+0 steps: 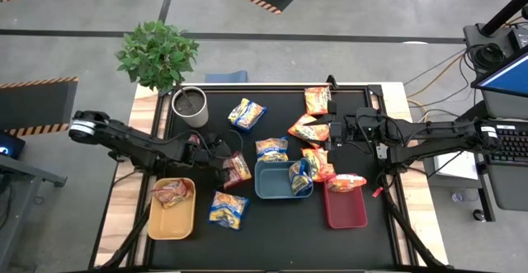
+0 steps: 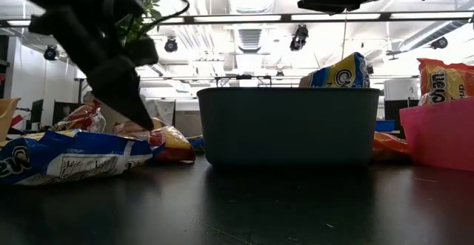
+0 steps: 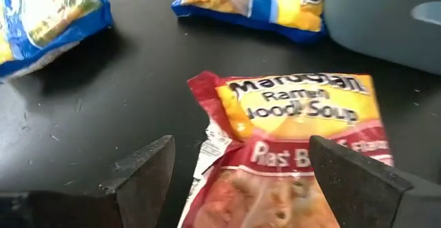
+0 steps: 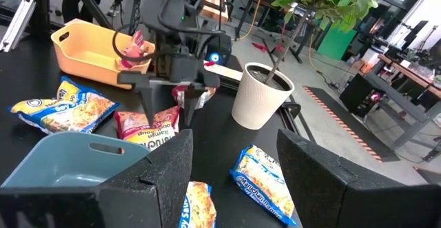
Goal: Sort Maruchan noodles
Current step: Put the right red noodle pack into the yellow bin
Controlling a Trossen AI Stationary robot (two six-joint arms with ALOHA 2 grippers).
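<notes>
maroon ramen packet (image 3: 289,159) lay flat on black table (image 1: 272,232), just left of blue tray (image 1: 276,182); left gripper (image 3: 241,180) spread wide astride it (likely for pickup). right gripper (image 4: 234,169) hovered, unclenched, empty.

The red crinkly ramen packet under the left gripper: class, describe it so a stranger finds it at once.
Start at the blue rectangular plastic tray mid-table. Just to its left lies the red crinkly ramen packet, with the open left gripper over it. It is the red packet nearest that side of the tray; its neighbours are blue-and-yellow.

Red packet (image 3: 296,159) (yellow band across its top), blue tray (image 1: 276,180), yellow tray (image 1: 169,219).
</notes>
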